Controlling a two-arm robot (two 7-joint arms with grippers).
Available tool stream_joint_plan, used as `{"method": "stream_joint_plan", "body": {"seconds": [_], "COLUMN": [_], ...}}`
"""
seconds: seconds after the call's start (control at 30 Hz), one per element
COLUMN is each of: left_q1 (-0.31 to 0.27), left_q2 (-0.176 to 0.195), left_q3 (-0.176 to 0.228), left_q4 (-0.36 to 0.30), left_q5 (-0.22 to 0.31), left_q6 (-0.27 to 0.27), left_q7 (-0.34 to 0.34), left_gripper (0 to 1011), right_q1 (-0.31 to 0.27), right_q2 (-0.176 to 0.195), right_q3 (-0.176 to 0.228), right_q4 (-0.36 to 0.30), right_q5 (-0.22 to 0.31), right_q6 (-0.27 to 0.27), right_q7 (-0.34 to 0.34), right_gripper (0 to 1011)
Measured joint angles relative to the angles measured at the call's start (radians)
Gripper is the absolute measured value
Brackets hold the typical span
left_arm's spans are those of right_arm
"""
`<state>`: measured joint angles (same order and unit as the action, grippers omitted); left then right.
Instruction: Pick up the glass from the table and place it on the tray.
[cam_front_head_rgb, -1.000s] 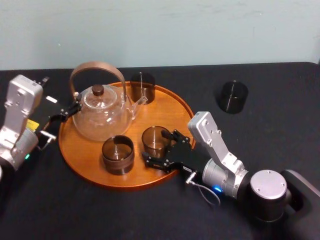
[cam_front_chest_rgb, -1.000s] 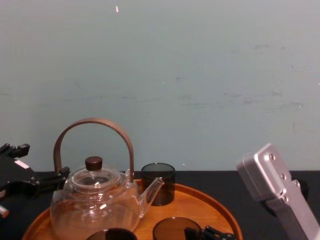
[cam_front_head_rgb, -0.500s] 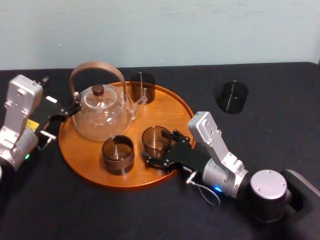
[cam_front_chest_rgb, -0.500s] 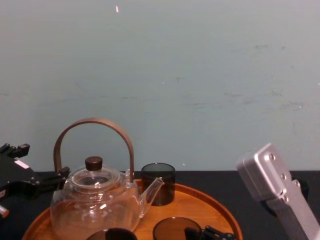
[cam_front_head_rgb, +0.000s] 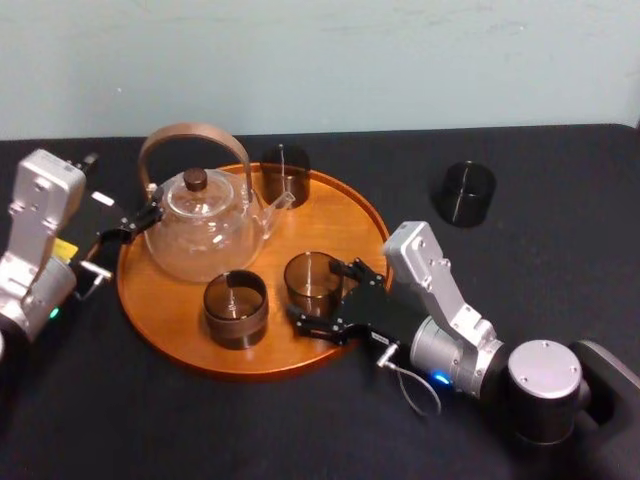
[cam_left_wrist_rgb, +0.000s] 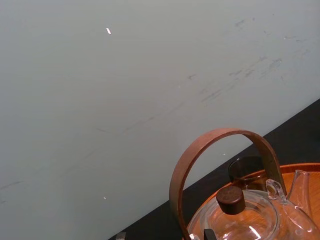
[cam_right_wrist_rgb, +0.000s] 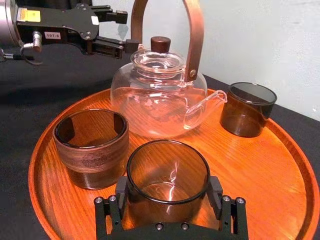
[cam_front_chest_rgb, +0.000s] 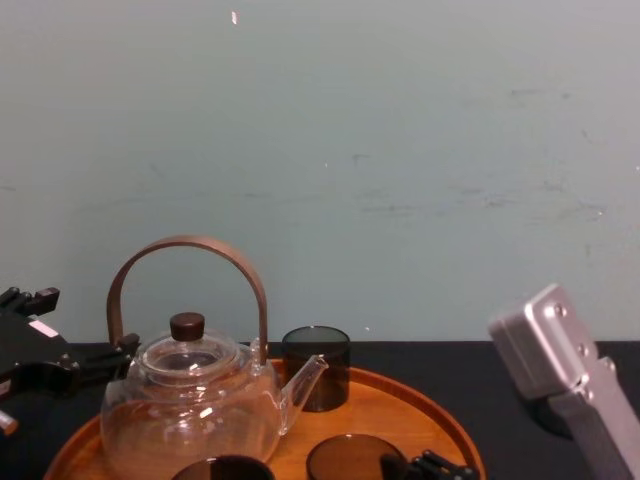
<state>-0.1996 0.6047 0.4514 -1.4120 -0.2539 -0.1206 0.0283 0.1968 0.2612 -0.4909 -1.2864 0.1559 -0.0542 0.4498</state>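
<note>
**Head view.** The right gripper (cam_front_head_rgb: 313, 291) reaches in over the near right rim of the tray (cam_front_head_rgb: 372, 218). Its fingers are spread, one on each side of the glass (cam_front_head_rgb: 312, 278). The glass stands upright on the tray floor, toward the front edge. The left gripper (cam_front_head_rgb: 122, 190) is parked at the tray's left edge with its fingers apart, one tip just beside the teapot (cam_front_head_rgb: 200, 238). A second glass (cam_front_head_rgb: 236, 310) stands just left of the placed one. A third glass (cam_front_head_rgb: 285, 172) sits behind the spout. A dark cup (cam_front_head_rgb: 466, 193) is on the black table (cam_front_head_rgb: 560, 150), well apart from the tray.

Judgement: the step in hand is release and retreat.
- Widen the fingers until both pads are off the glass wall.
- Draw straight back along the approach line, rising enough to pass the low rim.
- Allow no sideways drift, since the second glass is close.

**Left wrist view.** A bent wooden handle (cam_left_wrist_rgb: 220, 137) arches over the teapot. A dark round knob (cam_left_wrist_rgb: 230, 200) tops the clear lid.

**Right wrist view.**
- Glass: a smoky, thin-walled, straight cylinder. It is smooth and probably slippery.
- Pads: they flank its widest part, at or barely off the wall. I cannot tell whether they touch.
- Tray: glossy orange-brown wood with visible grain, round, with a low raised rim.
- Second glass: it reads browner, with a wood-like pattern.

**Chest view.** The teapot body is bulbous clear glass with a curved spout. The third glass stands just behind that spout.
</note>
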Motion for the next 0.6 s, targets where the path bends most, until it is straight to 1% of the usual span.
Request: {"method": "stream_joint_plan", "body": {"seconds": [0.1,0.3,0.57,0.6], "left_q1": [0.0,0.0,0.0,0.0], "left_q2": [0.0,0.0,0.0,0.0], "left_q3": [0.0,0.0,0.0,0.0], "left_q4": [0.0,0.0,0.0,0.0], "left_q5": [0.0,0.0,0.0,0.0], "left_q6": [0.0,0.0,0.0,0.0], "left_q7": [0.0,0.0,0.0,0.0], "left_gripper": [1009,1010,1010,1009], "right_q1": [-0.008,-0.035,-0.094,-0.11], "right_q2": [0.008,0.037,0.091,0.105], "right_q3": [0.005,0.011,0.042,0.054], "right_q4": [-0.016,-0.065,-0.145,-0.165], "right_q5": [0.009,0.016,0.035,0.041], "right_q6": [0.007,0.023,0.031,0.032], "right_q7": [0.002,0.001,-0.006,-0.01], "right_gripper": [1003,1002,1002,1002]}}
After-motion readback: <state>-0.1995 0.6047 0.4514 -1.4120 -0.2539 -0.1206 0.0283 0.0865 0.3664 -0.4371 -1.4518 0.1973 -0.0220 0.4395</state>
